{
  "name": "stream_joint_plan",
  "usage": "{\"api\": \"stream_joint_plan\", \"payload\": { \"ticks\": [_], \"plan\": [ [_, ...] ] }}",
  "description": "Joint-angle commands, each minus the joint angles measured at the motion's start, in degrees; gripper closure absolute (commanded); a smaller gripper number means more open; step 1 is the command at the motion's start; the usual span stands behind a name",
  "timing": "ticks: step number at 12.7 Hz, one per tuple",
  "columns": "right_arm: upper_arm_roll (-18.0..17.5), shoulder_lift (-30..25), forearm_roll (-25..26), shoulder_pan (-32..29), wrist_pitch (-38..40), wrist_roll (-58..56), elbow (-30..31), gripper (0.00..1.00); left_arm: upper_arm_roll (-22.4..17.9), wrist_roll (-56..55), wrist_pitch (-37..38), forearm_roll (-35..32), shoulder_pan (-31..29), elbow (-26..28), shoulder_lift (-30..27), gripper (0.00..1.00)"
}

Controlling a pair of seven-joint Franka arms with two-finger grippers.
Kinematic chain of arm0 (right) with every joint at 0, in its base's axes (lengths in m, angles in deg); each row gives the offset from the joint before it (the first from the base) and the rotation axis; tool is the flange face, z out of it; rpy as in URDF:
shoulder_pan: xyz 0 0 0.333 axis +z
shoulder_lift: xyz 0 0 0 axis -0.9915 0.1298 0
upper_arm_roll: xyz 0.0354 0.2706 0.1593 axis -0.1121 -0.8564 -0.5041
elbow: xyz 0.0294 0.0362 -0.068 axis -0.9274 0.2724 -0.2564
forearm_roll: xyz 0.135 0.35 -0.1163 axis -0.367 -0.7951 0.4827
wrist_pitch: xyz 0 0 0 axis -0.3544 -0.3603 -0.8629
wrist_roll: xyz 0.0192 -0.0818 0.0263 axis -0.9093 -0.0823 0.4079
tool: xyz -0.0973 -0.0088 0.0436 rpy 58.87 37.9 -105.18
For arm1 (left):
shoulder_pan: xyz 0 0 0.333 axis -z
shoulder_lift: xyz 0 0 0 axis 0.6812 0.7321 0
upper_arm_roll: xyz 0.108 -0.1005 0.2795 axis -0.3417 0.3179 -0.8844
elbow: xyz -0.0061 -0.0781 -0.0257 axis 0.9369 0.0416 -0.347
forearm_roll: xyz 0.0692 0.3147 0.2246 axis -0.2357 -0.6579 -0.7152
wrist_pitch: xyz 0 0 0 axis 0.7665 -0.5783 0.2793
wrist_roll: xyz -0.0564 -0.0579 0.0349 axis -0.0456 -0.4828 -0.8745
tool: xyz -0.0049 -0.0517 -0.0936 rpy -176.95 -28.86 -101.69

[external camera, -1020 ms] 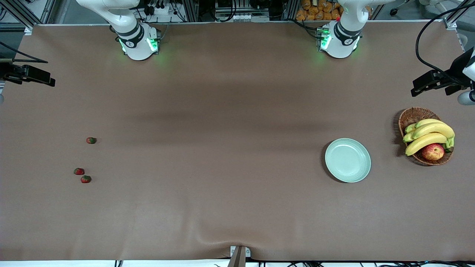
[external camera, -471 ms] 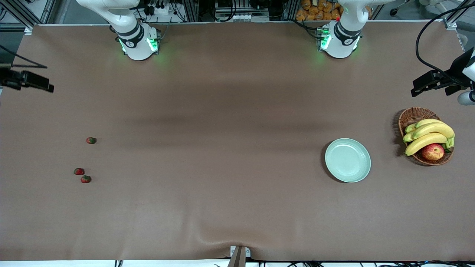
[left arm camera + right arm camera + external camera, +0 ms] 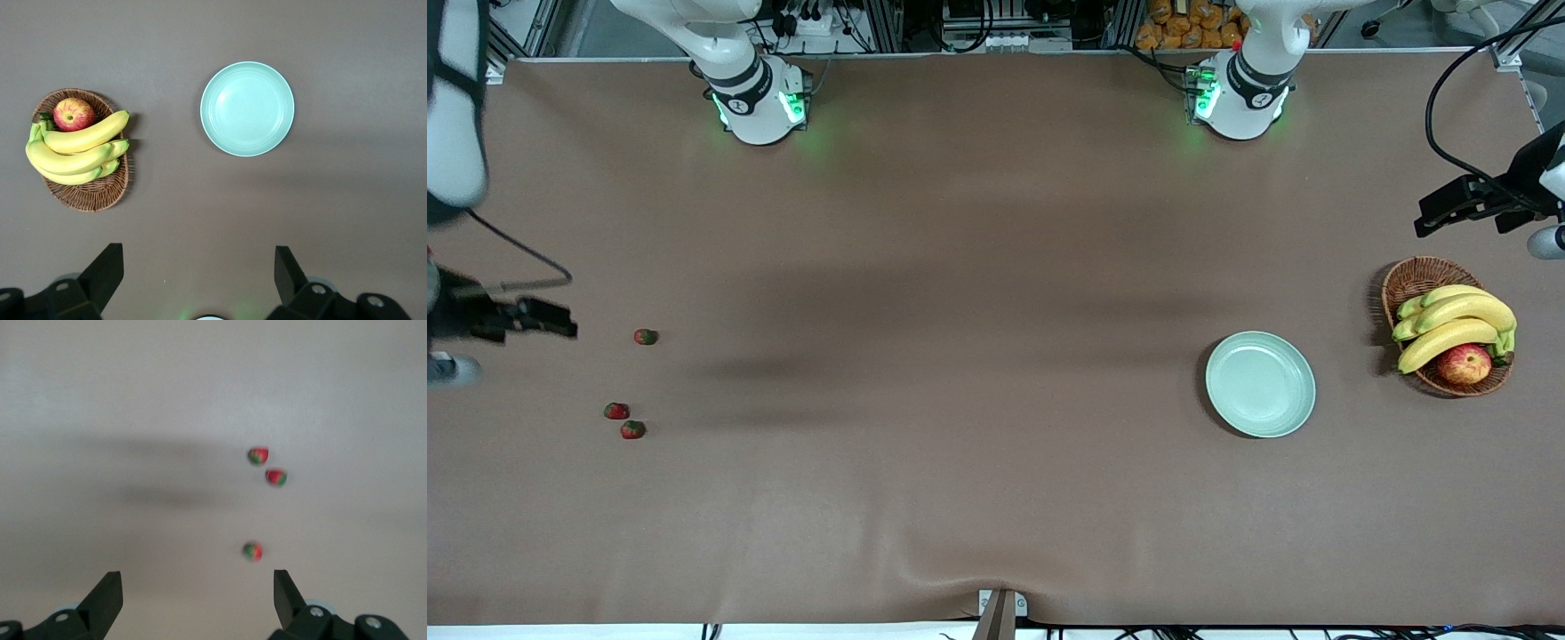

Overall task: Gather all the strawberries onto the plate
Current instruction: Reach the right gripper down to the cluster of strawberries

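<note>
Lighting: even, overhead, moderately bright; no glare on the brown table (image 3: 978, 498). Shadows: broad, soft dark bands lay across the table's middle; the plate (image 3: 1260, 383) and basket (image 3: 1412, 277) each cast a short dark shadow toward the right arm's end. Green glow spilled around both arm bases. Sharpness: front and left wrist views were crisp; right wrist view was washed-out and blurred, its strawberries (image 3: 258, 456) smeared.
</note>
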State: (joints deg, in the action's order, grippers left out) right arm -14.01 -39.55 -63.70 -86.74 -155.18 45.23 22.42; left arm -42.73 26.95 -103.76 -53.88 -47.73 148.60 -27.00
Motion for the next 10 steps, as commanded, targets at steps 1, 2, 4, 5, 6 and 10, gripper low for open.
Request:
{"api": "stream_joint_plan", "payload": {
  "ticks": [1, 2, 4, 5, 6, 10],
  "plan": [
    [-0.6, 6.2, 0.4, -2.0, -9.2, -9.9, 0.7, 0.0, 0.1, 0.6, -0.6, 0.4, -0.3, -0.9, 0.8, 0.0],
    [-0.6, 9.0, 0.4, -2.6, -12.6, -12.3, 0.7, 0.0, 0.1, 0.5, -0.5, 0.5, -0.3, -0.8, 0.8, 0.0],
    [-0.6, 14.9, 0.0, -4.0, -19.1, -17.2, 0.7, 0.0, 0.1, 0.4, -0.5, 0.8, -0.3, -0.9, 0.3, 0.0],
    [-0.6, 17.3, 0.0, -4.4, -22.2, -20.1, 0.7, 0.0, 0.1, 0.3, -0.5, 0.8, -0.3, -1.0, 0.3, 0.0],
    [-0.7, 18.8, 0.0, -4.7, -23.3, -22.2, 0.7, 0.0, 0.1, 0.2, -0.5, 0.8, -0.3, -0.9, 0.3, 0.0],
    [-0.6, 23.0, 0.5, -4.7, -24.2, -22.6, 0.6, 0.0, 0.1, 0.2, -0.6, 0.8, -0.3, -1.0, 0.1, 0.0]
  ]
}}
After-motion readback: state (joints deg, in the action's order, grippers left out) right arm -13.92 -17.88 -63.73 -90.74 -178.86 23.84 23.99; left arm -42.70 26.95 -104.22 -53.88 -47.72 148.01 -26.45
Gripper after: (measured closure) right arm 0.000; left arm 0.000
